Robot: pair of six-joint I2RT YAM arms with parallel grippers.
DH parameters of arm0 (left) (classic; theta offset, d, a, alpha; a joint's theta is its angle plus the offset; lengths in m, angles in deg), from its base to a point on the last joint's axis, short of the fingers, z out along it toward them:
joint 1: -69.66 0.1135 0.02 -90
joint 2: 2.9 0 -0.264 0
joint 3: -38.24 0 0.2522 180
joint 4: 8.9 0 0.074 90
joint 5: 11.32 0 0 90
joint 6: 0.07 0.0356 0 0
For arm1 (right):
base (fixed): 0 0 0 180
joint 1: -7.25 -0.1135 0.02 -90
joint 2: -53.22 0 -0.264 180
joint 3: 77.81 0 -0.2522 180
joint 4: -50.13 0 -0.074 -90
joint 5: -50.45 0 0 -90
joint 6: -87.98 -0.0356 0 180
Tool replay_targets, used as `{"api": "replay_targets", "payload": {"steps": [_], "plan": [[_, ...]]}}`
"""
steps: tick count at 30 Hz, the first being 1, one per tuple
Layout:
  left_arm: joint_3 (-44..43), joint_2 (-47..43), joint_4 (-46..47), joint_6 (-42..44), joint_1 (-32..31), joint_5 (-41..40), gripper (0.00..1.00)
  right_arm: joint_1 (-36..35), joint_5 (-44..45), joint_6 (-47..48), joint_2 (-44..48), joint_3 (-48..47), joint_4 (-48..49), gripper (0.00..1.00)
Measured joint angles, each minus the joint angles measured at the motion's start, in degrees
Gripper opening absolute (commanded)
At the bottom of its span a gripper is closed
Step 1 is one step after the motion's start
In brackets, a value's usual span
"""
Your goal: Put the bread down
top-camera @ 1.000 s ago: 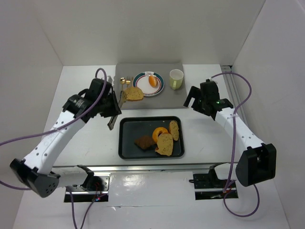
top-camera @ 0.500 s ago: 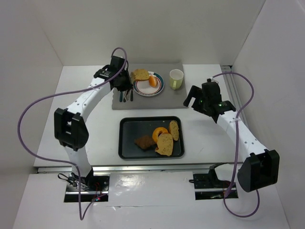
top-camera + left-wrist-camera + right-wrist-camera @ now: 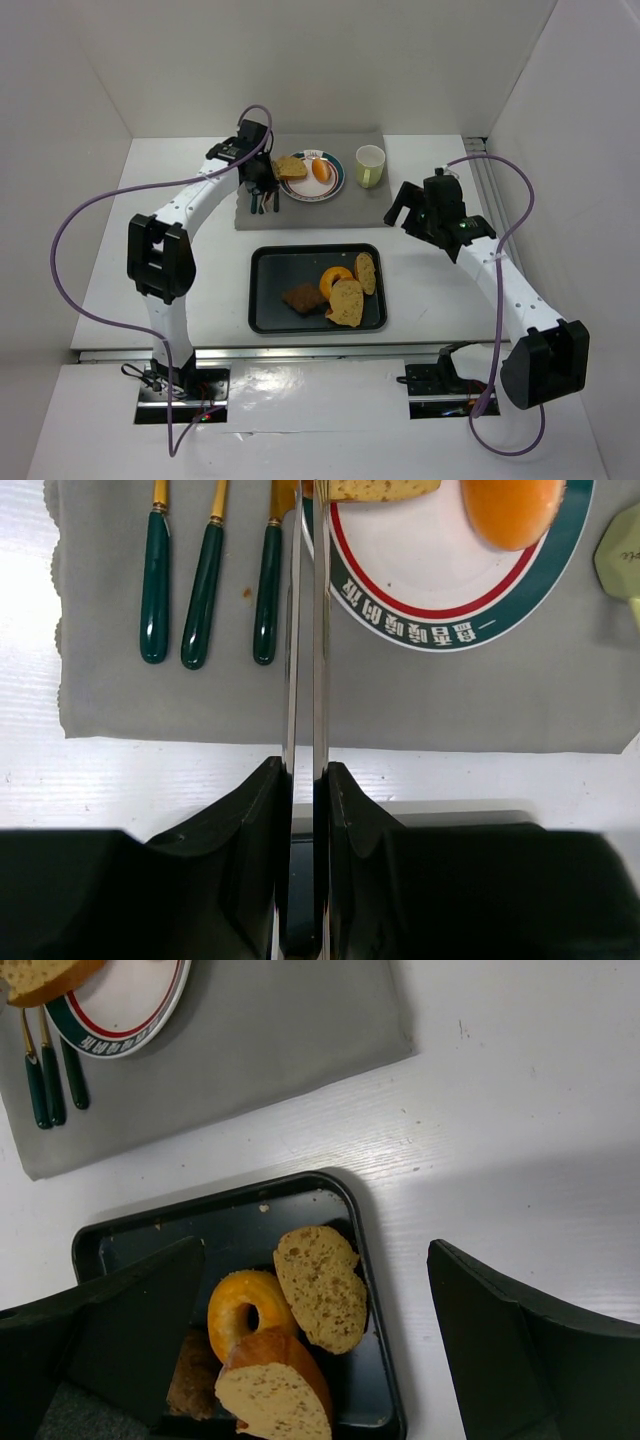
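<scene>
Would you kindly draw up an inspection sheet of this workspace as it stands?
Surface: white table, grey mat at the back.
Job's things: bread slice at the plate rim, beside orange food.
Clutter: cup and three green-handled cutlery pieces on mat; tray holding doughnut and other bread.
Tools: left tool shut on bread slice's edge; right tool open, empty.
Cables: purple cables loop off both arms, clear of the food.
Surroundings: white walls.
</scene>
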Motion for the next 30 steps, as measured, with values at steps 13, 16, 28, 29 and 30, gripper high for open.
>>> {"api": "replay_targets", "payload": {"steps": [13, 16, 28, 29, 30], "plan": [[1.0, 0.0, -0.8, 1.7, 0.7, 1.6, 0.73, -0.5, -1.1, -0.2, -0.3, 1.1, 0.7, 1.00], [1.7, -1.3, -1.0, 1.9, 0.6, 1.6, 0.73, -0.6, -1.4, -0.2, -0.3, 2.2, 0.8, 1.00], [16.0, -28.0, -1.4, 10.8, -6.6, 5.7, 0.67, -1.8, -0.7, -0.2, 0.0, 2.3, 0.5, 1.00], [18.1, -30.0, -2.0, 11.3, -7.7, 7.0, 0.67, -1.8, -0.5, -0.2, 0.1, 2.3, 0.4, 1.00], [20.7, -32.2, -2.4, 12.2, -9.3, 7.9, 0.67, -1.8, -0.4, -0.2, 0.2, 2.3, 0.3, 1.00]]}}
